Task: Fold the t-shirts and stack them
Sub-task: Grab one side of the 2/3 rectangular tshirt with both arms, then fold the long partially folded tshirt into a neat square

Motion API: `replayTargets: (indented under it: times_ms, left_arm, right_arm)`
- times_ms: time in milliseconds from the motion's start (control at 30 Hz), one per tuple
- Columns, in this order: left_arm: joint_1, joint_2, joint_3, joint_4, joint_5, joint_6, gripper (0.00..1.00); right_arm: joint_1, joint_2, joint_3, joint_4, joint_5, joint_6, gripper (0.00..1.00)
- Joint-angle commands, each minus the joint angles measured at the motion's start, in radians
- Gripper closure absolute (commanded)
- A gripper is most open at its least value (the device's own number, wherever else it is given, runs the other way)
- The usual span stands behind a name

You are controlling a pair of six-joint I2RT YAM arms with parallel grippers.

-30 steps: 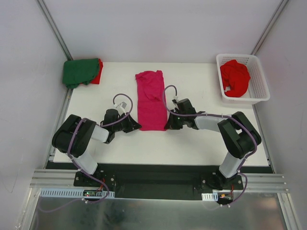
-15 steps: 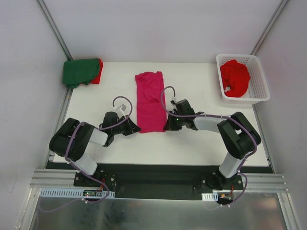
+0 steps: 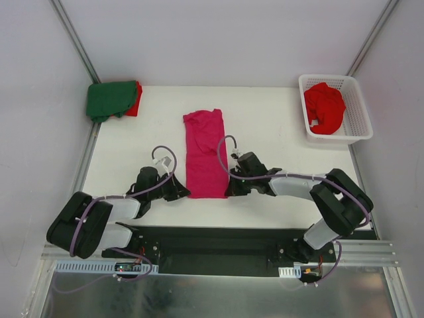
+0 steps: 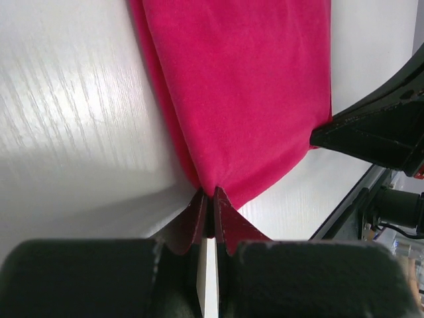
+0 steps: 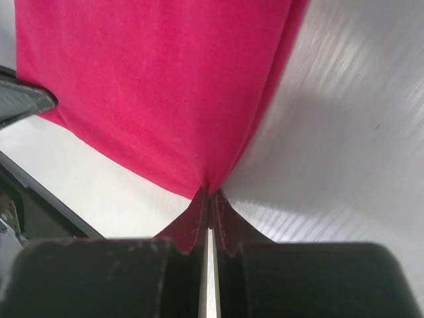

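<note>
A magenta-pink t-shirt [image 3: 205, 154] lies folded into a long strip on the middle of the white table [image 3: 278, 132]. My left gripper [image 3: 184, 193] is shut on the strip's near left corner [image 4: 209, 189]. My right gripper [image 3: 228, 192] is shut on its near right corner [image 5: 209, 185]. Both wrist views show the cloth pinched between closed fingertips and stretching away flat over the table. A dark green t-shirt [image 3: 109, 99] lies folded on a red one [image 3: 135, 99] at the far left corner. Another red t-shirt [image 3: 324, 108] is bunched in the basket.
The white lattice basket [image 3: 358, 129] stands at the far right corner. Grey walls and metal posts close in the table on both sides. The black base rail [image 3: 218, 242] runs along the near edge, right behind both grippers.
Both grippers have shut on the pink strip's near corners and drawn it toward the near edge. The arms have folded closer to their bases.
</note>
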Motion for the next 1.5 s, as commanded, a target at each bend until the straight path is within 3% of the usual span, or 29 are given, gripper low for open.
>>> replayTargets:
  times_ms: [0, 233, 467, 600, 1033, 1467]
  left_arm:
    - [-0.013, -0.105, -0.035, -0.124, -0.046, 0.04, 1.0]
    - [-0.032, -0.289, -0.076, -0.29, -0.059, 0.036, 1.0]
    - [-0.056, -0.669, -0.093, -0.589, -0.11, 0.002, 1.0]
    - [-0.065, -0.788, -0.102, -0.675, -0.118, -0.033, 1.0]
    - [-0.185, -0.648, -0.016, -0.695, -0.167, 0.003, 1.0]
    - [-0.237, -0.546, 0.09, -0.697, -0.193, 0.013, 1.0]
  right_arm:
    - [0.08, -0.061, -0.068, -0.139, 0.101, 0.026, 0.99]
    - [0.212, -0.132, -0.083, -0.245, 0.21, 0.081, 0.99]
    - [0.299, -0.19, -0.103, -0.294, 0.242, 0.154, 0.99]
    - [0.336, -0.224, -0.096, -0.344, 0.309, 0.174, 0.99]
    - [0.353, -0.354, -0.059, -0.492, 0.429, 0.201, 0.99]
    - [0.349, -0.357, 0.047, -0.582, 0.48, 0.155, 0.99]
